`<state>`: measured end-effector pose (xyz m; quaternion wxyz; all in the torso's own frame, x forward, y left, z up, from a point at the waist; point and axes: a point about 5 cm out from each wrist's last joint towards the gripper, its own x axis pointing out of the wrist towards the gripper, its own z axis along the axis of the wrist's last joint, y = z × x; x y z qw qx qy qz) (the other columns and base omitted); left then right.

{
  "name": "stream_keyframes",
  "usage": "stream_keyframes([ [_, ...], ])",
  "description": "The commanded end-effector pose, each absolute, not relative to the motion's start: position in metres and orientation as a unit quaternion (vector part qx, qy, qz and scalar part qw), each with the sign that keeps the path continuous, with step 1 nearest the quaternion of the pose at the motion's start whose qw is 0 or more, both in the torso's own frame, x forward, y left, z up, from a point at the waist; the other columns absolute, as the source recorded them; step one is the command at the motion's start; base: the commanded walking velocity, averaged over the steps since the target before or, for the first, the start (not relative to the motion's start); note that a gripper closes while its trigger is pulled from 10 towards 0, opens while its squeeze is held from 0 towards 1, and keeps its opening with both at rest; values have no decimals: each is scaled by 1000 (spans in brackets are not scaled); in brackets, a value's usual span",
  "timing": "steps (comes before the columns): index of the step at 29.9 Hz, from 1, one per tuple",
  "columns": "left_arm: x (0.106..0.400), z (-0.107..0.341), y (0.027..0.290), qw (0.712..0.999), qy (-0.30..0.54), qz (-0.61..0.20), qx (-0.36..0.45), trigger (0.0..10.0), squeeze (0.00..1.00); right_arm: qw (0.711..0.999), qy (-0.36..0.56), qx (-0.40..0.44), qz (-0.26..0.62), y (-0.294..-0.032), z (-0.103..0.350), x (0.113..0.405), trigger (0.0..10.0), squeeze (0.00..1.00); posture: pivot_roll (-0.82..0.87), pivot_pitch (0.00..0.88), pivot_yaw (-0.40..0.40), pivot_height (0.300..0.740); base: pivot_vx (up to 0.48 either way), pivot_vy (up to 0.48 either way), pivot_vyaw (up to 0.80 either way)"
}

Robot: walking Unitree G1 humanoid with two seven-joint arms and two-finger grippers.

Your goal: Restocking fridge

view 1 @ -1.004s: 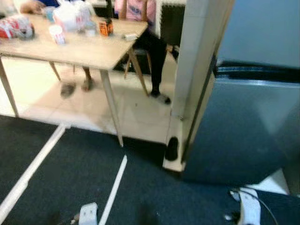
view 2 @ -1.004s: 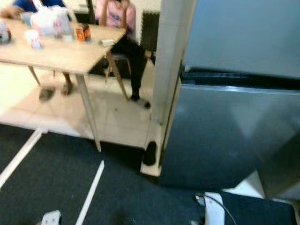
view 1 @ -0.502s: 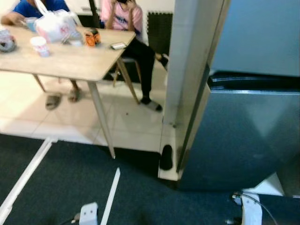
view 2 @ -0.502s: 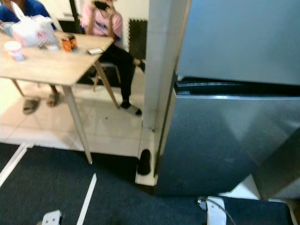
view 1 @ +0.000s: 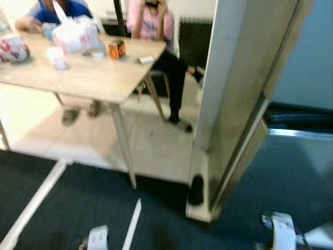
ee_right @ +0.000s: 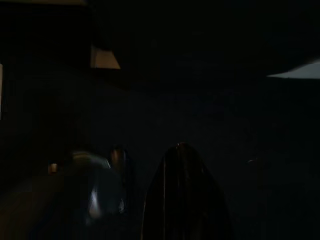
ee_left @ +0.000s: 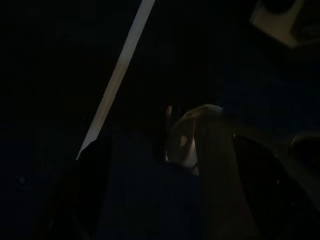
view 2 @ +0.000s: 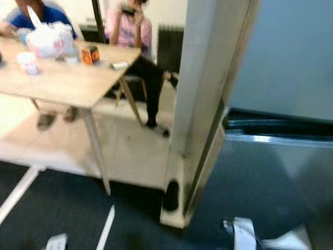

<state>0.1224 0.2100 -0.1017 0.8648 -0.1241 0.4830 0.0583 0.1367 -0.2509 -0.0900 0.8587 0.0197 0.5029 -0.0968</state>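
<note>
Head views: fridge point(view 2: 270, 172) doors closed, at 1 o'clock, nearer right arm point(view 2: 243, 233); left arm point(view 1: 97, 237) low at 7 o'clock; table point(view 1: 88, 83) at 10 o'clock | left wrist: dark, left gripper point(ee_left: 165, 165) fingers apart, holding nothing evident | right wrist: dark, finger state cannot be told

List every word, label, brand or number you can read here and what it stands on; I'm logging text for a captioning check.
None can be read.
Orange box on the table: dark print, too blurred to read.
White plastic bag: reddish marks, too blurred.
White cup: faint reddish print, too blurred.
Wrapped packet at the table's left end: red and white pattern, no letters legible.
Fridge: no visible label.
</note>
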Motion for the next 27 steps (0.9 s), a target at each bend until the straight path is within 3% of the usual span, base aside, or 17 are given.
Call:
stream_keyframes([
  [1, 119, -103, 209, 861, 493, 46, -117, 10000, 0, 862, 496, 16, -105, -255, -87, 140, 10000, 0, -38, 0, 11, 740, 0, -401, 0],
  [8, 117, -104, 209, 858, 500, 41, -107, 10000, 0, 863, 493, 17, -109, -256, -87, 141, 10000, 0, -38, 0, 10, 740, 0, -448, 0],
  [17, 118, -103, 209, 860, 495, 51, -115, 10000, 0, 872, 473, 23, -124, -260, -83, 148, 10000, 0, -39, 0, 11, 740, 0, 0, 0],
  [27, 117, -104, 209, 859, 496, 50, -115, 10000, 0, 915, 374, 68, -137, -263, -55, 201, 10000, 0, -36, 0, 11, 740, 0, 0, 0],
])
